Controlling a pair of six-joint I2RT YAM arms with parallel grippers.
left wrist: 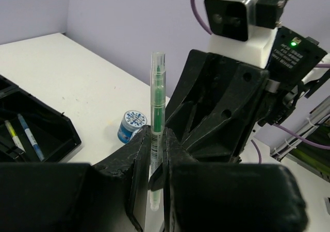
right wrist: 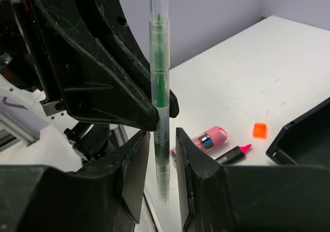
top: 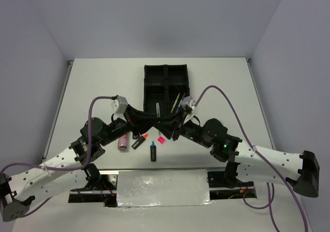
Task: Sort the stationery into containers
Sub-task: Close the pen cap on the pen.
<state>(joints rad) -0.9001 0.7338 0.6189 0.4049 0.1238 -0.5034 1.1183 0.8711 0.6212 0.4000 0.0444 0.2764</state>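
Observation:
A thin green pen [top: 157, 109] stands upright between both grippers, just in front of the black four-compartment tray [top: 166, 85]. My left gripper [left wrist: 156, 139] is shut on the pen [left wrist: 157, 98] at its lower half. My right gripper [right wrist: 162, 136] is open around the same pen [right wrist: 159, 51], with a gap showing beside its right finger. Two thin pens [top: 176, 102] lie in the tray's near right compartment. On the table lie a pink tube [top: 124, 142], an uncapped pink-tipped highlighter [top: 139, 141], a pink square [top: 161, 139] and an uncapped blue-tipped highlighter [top: 153, 151].
A blue-white roll [left wrist: 131, 125] stands on the table past the left fingers. A loose orange cap [right wrist: 259, 129] and an uncapped pink-tipped highlighter [right wrist: 234, 153] lie near the tray corner [right wrist: 304, 134]. A white foil-covered panel [top: 162, 188] lies between the arm bases.

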